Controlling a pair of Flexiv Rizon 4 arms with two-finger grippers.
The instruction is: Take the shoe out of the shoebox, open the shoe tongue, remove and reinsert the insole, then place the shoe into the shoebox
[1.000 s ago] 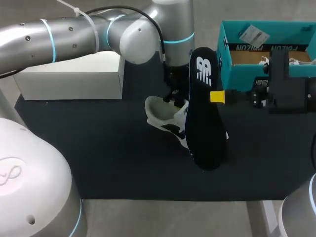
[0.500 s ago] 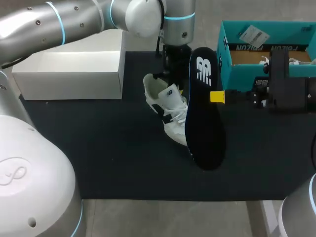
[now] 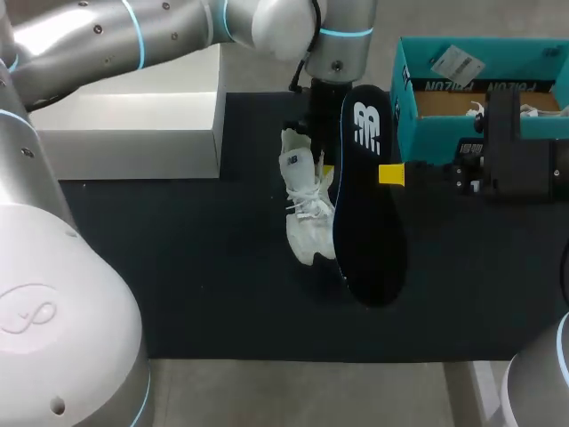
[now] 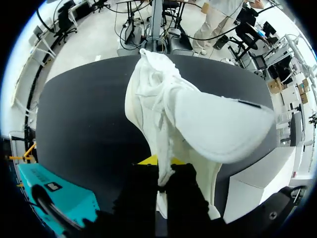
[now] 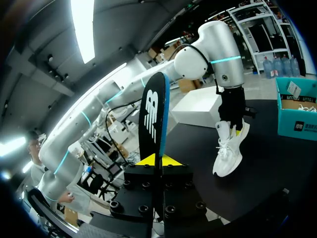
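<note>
The white shoe [image 3: 307,209] is pinched at the side edge of its opening by the left gripper [image 4: 161,166], whose fingertips are largely hidden. The black insole [image 3: 369,205] is clamped by the right gripper [image 5: 159,159], above the black mat [image 3: 178,267].

Left gripper [image 4: 161,167], right gripper [image 5: 156,160] apparently clamped

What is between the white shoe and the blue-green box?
The black insole, pinched in the right gripper, stands between shoe and box, in the head view.

Grey table [image 3: 311,391] bears a black mat [image 3: 178,267], 1 white box [image 3: 133,156], 1 teal shoebox [image 3: 427,138].
</note>
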